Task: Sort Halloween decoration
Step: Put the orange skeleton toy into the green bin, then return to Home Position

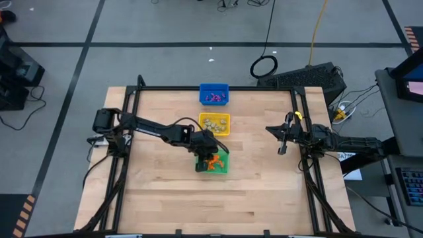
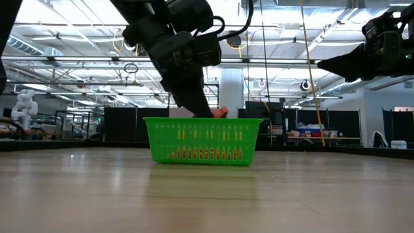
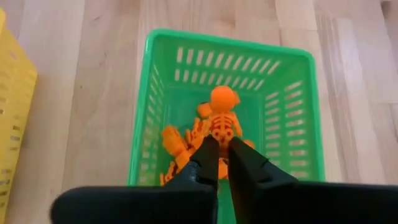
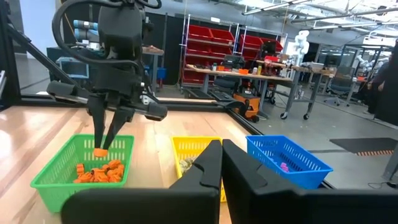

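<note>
A green bin (image 3: 147,118) stands on the table and has several orange trinkets (image 3: 177,146) lying on its floor. My left gripper (image 3: 224,146) hangs over that bin (image 1: 211,163), pointing down, shut on an orange skeleton figure (image 3: 222,115). In the low view the figure (image 2: 220,112) shows just above the bin's rim (image 2: 202,120). The yellow bin (image 1: 215,123) holds pale beige-olive trinkets and the blue bin (image 1: 213,94) holds purple ones. My right gripper (image 1: 283,140) waits shut near the table's right edge, above the table. My left gripper pinches the orange skeleton figure by its lower body (image 3: 222,134) between the two fingertips (image 3: 208,155). The fingers come from above, pointing down into the green bin. The figure is lifted clear of the trinkets below, and its head (image 3: 224,98) sticks out past the fingertips.
The three bins stand in a row from the table's far edge toward its middle: blue (image 4: 286,160), yellow (image 4: 189,152), green (image 4: 74,165). Bare wood lies left, right and near of them. A black frame (image 1: 211,88) borders the table.
</note>
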You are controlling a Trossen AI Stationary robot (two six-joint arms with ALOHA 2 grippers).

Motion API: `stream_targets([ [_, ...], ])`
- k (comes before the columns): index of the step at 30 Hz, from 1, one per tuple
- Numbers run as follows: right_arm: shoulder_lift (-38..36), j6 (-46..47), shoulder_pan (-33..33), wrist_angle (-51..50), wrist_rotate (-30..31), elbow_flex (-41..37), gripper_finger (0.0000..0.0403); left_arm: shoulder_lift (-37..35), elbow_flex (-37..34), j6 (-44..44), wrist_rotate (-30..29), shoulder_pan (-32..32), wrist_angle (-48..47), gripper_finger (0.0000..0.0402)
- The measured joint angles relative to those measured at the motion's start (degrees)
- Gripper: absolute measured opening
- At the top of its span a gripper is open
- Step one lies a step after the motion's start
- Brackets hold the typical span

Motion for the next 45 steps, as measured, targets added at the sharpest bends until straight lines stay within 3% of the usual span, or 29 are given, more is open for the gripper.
stream_targets([
  [12,0.00,-0.14,-0.01,0.01,0.00,0.00,0.0000,0.38,-0.09,1.62,-3.07,-0.09,1.24,0.0101],
  [15,0.00,-0.13,-0.01,-0.01,0.00,0.00,0.0000,-1.47,-0.11,3.91,-5.18,-0.43,-0.19,0.0096],
  [19,0.00,-0.82,0.00,0.01,0.01,0.00,0.0000,-7.66,-1.80,7.46,-13.21,-2.21,2.50,0.0056],
  [24,0.02,-1.53,0.00,0.02,0.21,0.00,0.0000,-15.34,-9.23,7.49,-13.38,-3.42,12.48,0.0005],
  [34,0.00,-1.59,0.00,0.08,0.33,0.00,0.0000,-29.48,-29.73,7.72,-10.40,-3.43,29.68,0.0002],
  [45,0.00,-2.49,-0.03,0.34,0.44,-0.01,0.0000,-48.88,-43.98,10.07,-10.25,-0.28,33.17,0.0000],
])
